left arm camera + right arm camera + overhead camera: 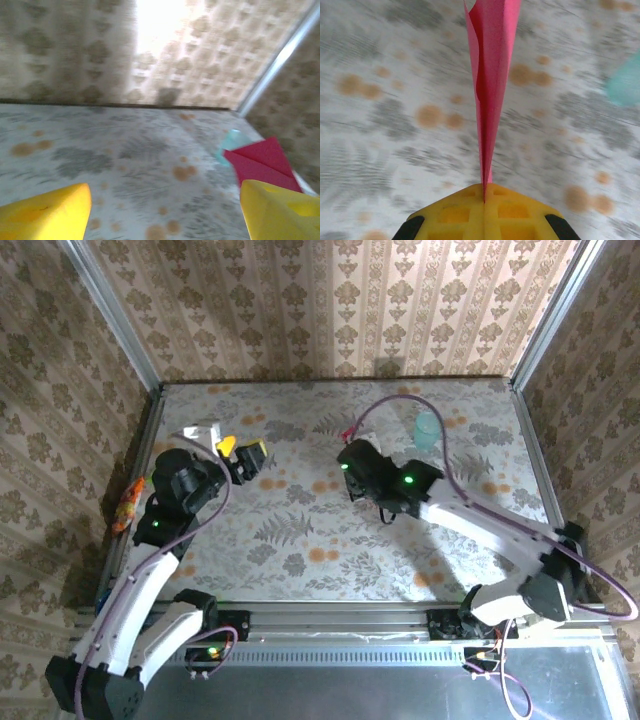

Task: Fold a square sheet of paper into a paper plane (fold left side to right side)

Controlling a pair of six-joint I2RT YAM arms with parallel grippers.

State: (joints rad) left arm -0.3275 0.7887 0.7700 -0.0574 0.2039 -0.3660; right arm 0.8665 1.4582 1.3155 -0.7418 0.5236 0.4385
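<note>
My right gripper [484,192] is shut on the magenta-red paper plane [492,75], which is folded flat into a narrow strip and stands edge-on above the table. In the top view the right gripper [350,440] is over the middle of the table, with a bit of the red paper plane [350,429] showing at its tip. The left gripper [241,452] hovers to the left of it with its yellow fingers [45,212] wide apart and nothing between them. In the left wrist view the paper plane [262,160] shows as a creased red shape at the right.
A pale teal cup [428,428] stands just right of the right gripper, behind the paper. A small white part sits on the left arm's wrist. An orange packet lies outside the table's left rail [140,470]. Patterned walls enclose the table.
</note>
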